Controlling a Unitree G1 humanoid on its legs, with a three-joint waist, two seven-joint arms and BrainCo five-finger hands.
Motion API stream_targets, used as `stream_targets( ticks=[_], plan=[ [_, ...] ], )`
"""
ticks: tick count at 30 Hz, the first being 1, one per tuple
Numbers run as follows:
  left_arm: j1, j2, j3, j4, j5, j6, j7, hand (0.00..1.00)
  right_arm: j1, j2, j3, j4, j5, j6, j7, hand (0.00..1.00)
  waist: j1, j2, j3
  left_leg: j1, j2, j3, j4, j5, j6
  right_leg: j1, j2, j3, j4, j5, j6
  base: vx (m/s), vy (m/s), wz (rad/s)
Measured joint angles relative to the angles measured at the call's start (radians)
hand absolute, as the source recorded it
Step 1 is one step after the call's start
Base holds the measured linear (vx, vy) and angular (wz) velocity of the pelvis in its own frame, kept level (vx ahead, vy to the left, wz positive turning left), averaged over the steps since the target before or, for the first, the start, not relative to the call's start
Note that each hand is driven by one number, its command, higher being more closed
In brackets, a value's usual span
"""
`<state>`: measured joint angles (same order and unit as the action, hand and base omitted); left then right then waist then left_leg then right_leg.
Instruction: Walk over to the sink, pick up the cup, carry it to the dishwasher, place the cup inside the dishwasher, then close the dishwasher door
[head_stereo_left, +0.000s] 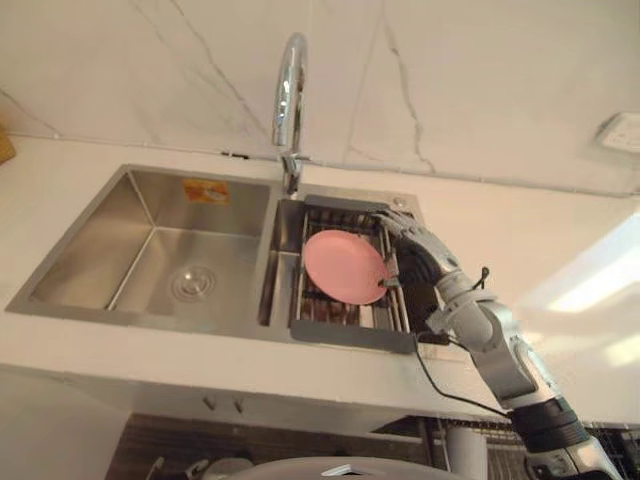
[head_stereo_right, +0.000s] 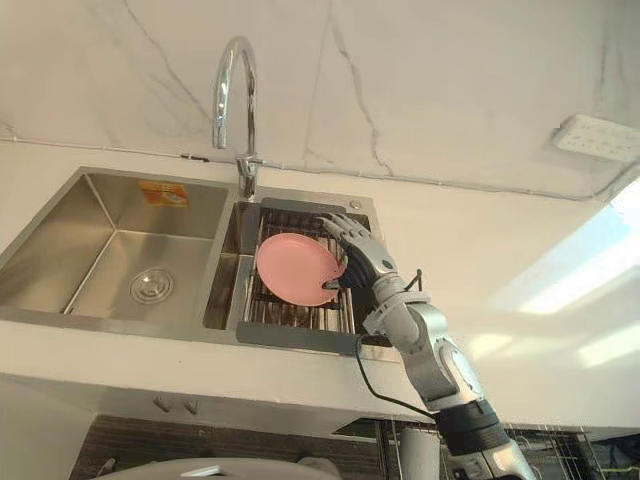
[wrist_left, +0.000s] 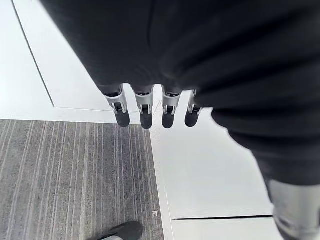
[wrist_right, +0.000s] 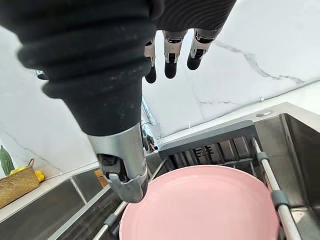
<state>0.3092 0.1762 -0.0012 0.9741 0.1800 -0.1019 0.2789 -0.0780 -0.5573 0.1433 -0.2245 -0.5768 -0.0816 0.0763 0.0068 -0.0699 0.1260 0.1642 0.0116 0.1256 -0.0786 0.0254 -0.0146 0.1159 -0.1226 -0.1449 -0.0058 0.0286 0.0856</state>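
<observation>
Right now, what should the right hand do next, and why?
Probably close on the pink plate: the right hand is open at its right edge over the sink rack, fingers straight above it, thumb near the rim, holding nothing.

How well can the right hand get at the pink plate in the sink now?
Probably yes, easily: the open right hand is at the plate on the rack, thumb by its rim, fingers above it, and nothing lies between them.

left basin (head_stereo_left: 150, 250) open, plate (head_stereo_left: 345, 265) seemingly blocking rack (head_stereo_left: 335, 311)
</observation>
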Motion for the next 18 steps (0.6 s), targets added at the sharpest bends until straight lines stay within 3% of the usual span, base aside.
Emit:
stream_targets(
  ticks=[5, 18],
  plan=[
    [0.0, 0.0, -0.001, 0.0, 0.0, 0.0, 0.0, 0.0, 0.056, 0.0, -0.008, -0.041, 0.0, -0.001, 0.056, 0.0, -0.012, 0.013, -0.001, 0.012, 0.003, 0.022, -0.005, -0.007, -0.002, -0.001, 0.004, 0.023, 0.003, 0.0, 0.0, -0.03, 0.003, -0.14],
    [-0.001, 0.004, -0.012, 0.0, 0.0, 0.0, -0.002, 0.0, 0.106, 0.009, 0.006, -0.033, -0.058, -0.002, 0.047, 0.0, -0.016, 0.029, 0.002, -0.008, 0.004, 0.019, 0.0, -0.015, 0.003, -0.018, 0.005, 0.02, -0.001, -0.007, 0.009, 0.02, -0.003, 0.01]
  ],
)
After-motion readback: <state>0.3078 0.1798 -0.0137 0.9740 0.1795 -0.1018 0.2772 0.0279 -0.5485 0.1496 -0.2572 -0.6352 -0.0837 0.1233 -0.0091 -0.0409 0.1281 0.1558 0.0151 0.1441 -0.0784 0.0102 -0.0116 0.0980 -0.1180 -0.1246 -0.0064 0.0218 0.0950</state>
